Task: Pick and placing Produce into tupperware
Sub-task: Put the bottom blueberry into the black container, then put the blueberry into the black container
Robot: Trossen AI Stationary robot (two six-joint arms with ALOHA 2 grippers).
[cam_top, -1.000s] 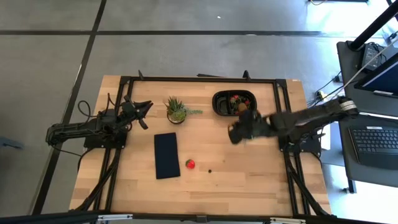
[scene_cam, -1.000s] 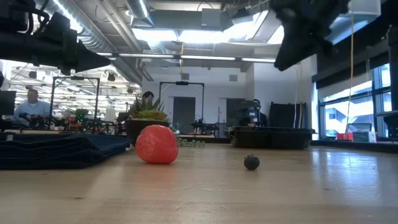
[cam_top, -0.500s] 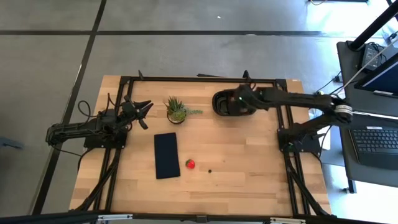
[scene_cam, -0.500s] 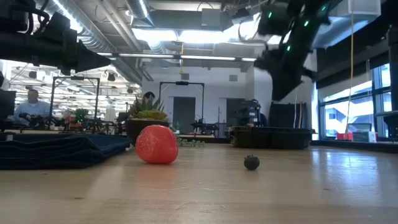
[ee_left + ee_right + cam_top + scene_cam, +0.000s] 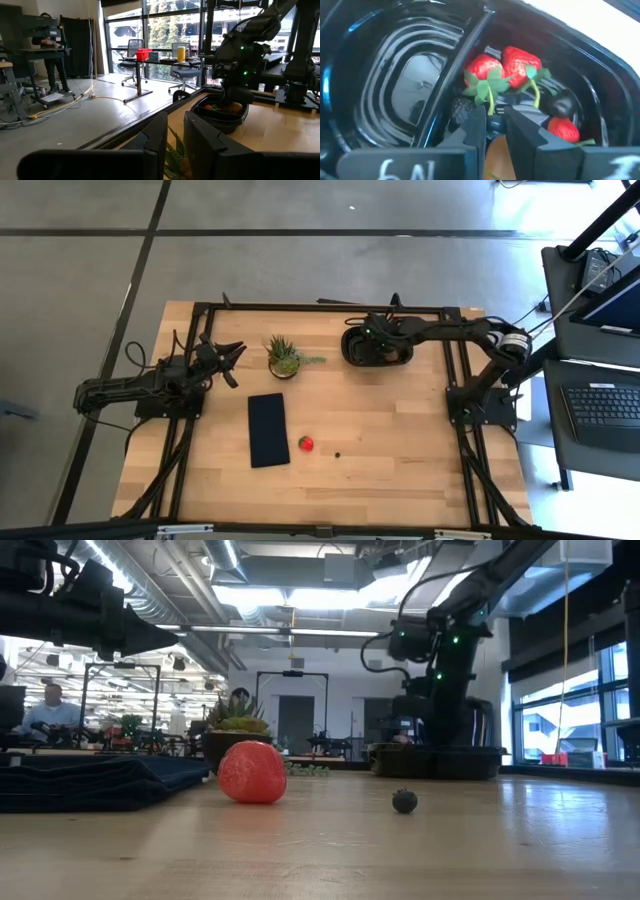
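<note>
Two produce pcs lying loose mid-table: red strawberry [image 5: 305,443] w/ tiny dark berry [image 5: 337,454] beside. Right gripper [image 5: 374,340] hovering inside black oval plastic tupperware [image 5: 350,352], fingers nearly closed, holding a small dark berry. Left gripper [image 5: 228,358] waiting table-left, nearly closed, looking nearer.

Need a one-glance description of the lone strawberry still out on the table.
On the wooden table, find the flat dark pad lying in front of the potted plant. The strawberry sits just off the pad's near right corner. It is red and rounded, far bigger than the tiny dark berry beside it.
</note>
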